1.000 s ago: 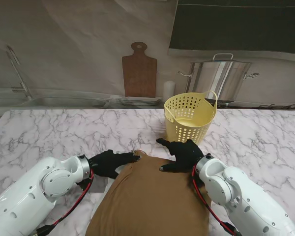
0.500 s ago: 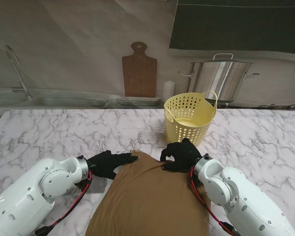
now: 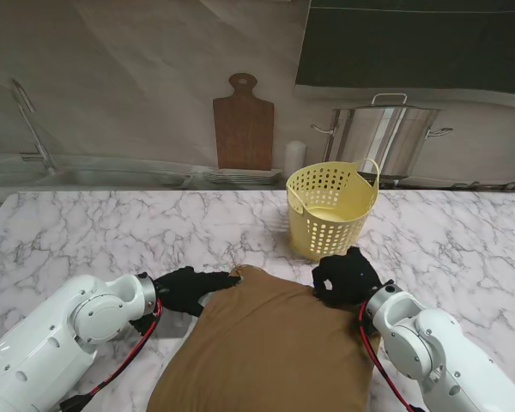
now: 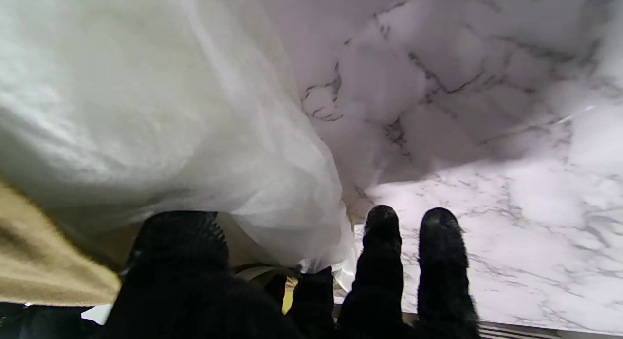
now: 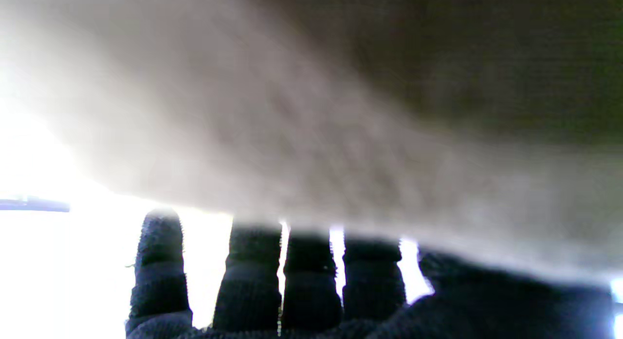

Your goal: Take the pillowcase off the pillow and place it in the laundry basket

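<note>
The pillow (image 3: 262, 348) lies nearest to me, at the near middle of the marble table (image 3: 86, 232), and the brown pillowcase (image 3: 275, 335) covers nearly all of it. Nothing has been pulled clear, so I judge the step in hand to be the first one: getting a hold at the far end of the case before stripping it off.

The left hand (image 3: 189, 288) sits at the far left corner of the pillow, its fingers (image 4: 379, 261) stretched toward the cloth. In the left wrist view white pillow filling bulges out past a brown edge, which suggests the open mouth of the case is at this corner. The thumb is against the fabric, but I cannot tell whether the hand has hold of the cloth or is only resting on it.

The right hand (image 3: 345, 276) is at the far right corner, knuckles up and fingers curled down at the edge. Its wrist view shows blurred fabric lying across the fingers (image 5: 253, 275), so it appears to be closing on the pillowcase corner, though it has not yet closed.

The next move, as I judge it, calls for one hand to pin the pillow while the other draws the case off it.

Farther off, just beyond the right hand, stands the yellow basket (image 3: 330, 209), upright and open. Past the table's far edge are a cutting board (image 3: 243, 124) and a steel pot (image 3: 384, 137).

No brand, label or writing can be read anywhere.
</note>
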{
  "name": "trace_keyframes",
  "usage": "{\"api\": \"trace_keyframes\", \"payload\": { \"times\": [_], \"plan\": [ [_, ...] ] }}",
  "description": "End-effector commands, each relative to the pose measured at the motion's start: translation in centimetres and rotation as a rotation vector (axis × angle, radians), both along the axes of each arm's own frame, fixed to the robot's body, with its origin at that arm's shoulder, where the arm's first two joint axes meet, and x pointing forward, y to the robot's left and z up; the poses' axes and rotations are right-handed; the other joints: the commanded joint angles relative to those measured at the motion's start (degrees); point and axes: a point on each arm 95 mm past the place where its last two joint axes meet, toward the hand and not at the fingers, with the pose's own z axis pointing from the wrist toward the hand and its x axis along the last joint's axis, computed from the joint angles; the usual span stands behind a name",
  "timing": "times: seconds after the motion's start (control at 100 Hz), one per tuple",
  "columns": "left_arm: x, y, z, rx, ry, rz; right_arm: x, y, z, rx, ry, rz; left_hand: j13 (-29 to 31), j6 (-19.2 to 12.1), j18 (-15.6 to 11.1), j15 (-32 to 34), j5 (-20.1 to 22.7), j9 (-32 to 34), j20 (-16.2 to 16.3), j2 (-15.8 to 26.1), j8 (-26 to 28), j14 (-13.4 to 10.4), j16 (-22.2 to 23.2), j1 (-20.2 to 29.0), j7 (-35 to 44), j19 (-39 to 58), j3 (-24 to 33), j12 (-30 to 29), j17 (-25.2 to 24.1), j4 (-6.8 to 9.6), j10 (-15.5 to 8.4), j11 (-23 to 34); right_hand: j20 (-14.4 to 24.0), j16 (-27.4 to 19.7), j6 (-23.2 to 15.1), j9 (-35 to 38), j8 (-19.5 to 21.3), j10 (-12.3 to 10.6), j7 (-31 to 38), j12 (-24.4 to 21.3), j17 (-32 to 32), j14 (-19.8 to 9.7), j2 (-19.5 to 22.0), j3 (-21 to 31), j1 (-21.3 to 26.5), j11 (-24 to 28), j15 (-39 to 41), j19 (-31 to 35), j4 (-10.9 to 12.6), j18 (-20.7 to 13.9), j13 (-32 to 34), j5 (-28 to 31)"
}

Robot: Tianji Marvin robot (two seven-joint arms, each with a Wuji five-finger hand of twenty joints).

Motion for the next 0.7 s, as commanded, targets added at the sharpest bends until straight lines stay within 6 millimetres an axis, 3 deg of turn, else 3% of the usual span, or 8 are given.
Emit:
{"api": "trace_keyframes", "payload": {
  "times": [0.0,0.1,0.18,0.26,0.32,0.41,0.54,0.69],
  "plan": [
    [-0.4,0.7,-1.2,0.04,0.045,0.007,-0.4,-0.7,-0.6,-0.017,0.012,-0.021,-0.19,0.76,-0.11,-0.27,-0.52,0.13,-0.74,-2.55,0.16,-0.47,-0.86,0.22,0.31,-28.81,-0.89,0.74,0.04,0.19,-0.24,0.2,-0.83,-0.31,1.35,0.33,1.88,-0.87,4.82,0.89,-0.52,-0.94,-1.94,2.55,1.05,-0.72,-0.42,0.52,1.48,2.06,0.92,3.21],
    [-0.4,0.8,-1.2,0.046,0.044,0.019,-0.5,-0.8,-0.7,-0.008,0.004,-0.034,0.02,1.89,-0.09,-0.2,-0.35,0.84,-0.68,0.02,0.18,-0.37,-0.85,-0.15,0.41,-28.74,-0.67,0.86,0.25,0.11,0.11,0.35,-1.12,-0.41,-1.21,0.31,1.25,-0.98,3.05,0.22,-0.84,-0.95,-0.67,-0.14,0.63,-1.25,-0.84,0.59,0.72,1.73,0.81,2.5],
    [-0.3,0.9,-1.0,0.039,0.044,0.037,-0.5,-0.7,-0.7,0.003,-0.011,-0.037,0.29,2.21,0.02,-0.07,0.03,2.15,-0.56,4.15,0.33,-0.08,-0.79,-0.31,0.63,-28.54,-0.66,1.14,0.35,-0.18,0.45,0.78,-1.28,-1.33,-5.12,-0.18,-1.75,-0.57,-1.35,-4.79,-1.06,-0.77,2.45,-7.21,-0.65,-2.91,-2.38,1.01,0.42,1.24,0.23,-1.45],
    [-0.2,0.8,-0.9,0.025,0.041,0.054,-0.5,-0.4,-0.5,0.031,-0.01,-0.037,0.58,2.18,-0.04,0.12,0.41,3.37,-0.38,6.48,0.56,0.03,-0.67,0.39,0.86,-28.21,-0.74,1.55,0.41,-0.34,0.73,1.18,-1.13,-2.68,-3.23,-1.95,-7.94,0.43,-10.86,-7.63,-1.47,-0.16,6.03,-12.95,-4.78,-5.59,-4.65,1.3,1.42,0.84,-1.06,-6.66],
    [-0.1,0.7,-0.8,0.017,0.031,0.06,-0.6,-0.1,-0.3,0.063,-0.011,-0.036,0.92,2.14,-0.1,0.36,0.48,4.47,-0.14,8.07,0.9,0.03,-0.49,1.57,0.93,-27.62,-1.27,2.13,0.56,-0.56,0.81,1.39,-0.81,-4.1,-0.46,-3.55,-6.62,1.21,-23.4,-10.23,-1.66,0.34,10.67,-16.65,-8.37,-7.69,-6.79,1.53,5.06,0.56,-1.89,-9.21],
    [0.2,0.3,-0.7,-0.01,0.016,0.071,-0.9,0.3,0.3,0.106,-0.014,-0.033,1.51,2.08,-0.21,0.64,0.67,5.82,-0.02,9.28,1.23,0.12,-0.3,2.49,0.97,-27.12,-1.5,2.74,0.77,-0.56,1.13,1.69,-0.5,-6.9,1.67,-5.93,-7.29,2.45,-32.21,-15.49,-1.06,1.66,13.17,-21.54,-9.61,-13.33,-11.1,1.91,5.5,0.2,-2.58,-15.36],
    [0.5,-0.5,-0.9,-0.101,-0.006,0.093,-1.3,0.6,1.0,0.152,-0.027,-0.03,2.62,0.81,-0.18,1.36,1.18,8.28,0.17,9.79,1.57,0.16,0.19,3.07,1.03,-26.24,-1.61,3.65,1.06,-0.53,1.35,2.54,-0.47,-8.77,3.7,-9.28,-9.71,3.45,-37.47,-19.51,-1.0,2.96,15.32,-25.57,-10.45,-16.26,-14.19,1.95,5.7,0.09,-2.71,-21.49],
    [0.5,-1.4,-0.7,-0.154,-0.027,0.095,-1.5,0.7,1.1,0.164,-0.022,-0.029,2.4,0.32,0.26,1.52,0.22,7.33,0.1,10.54,1.66,0.55,0.55,3.06,0.73,-25.7,-1.65,4.14,0.82,-0.47,3.55,1.99,-0.48,-9.01,3.89,-10.11,-9.96,3.75,-37.89,-19.86,-1.29,3.09,15.83,-26.19,-10.55,-16.21,-14.75,1.83,5.77,0.27,-2.94,-22.15]
  ]
}}
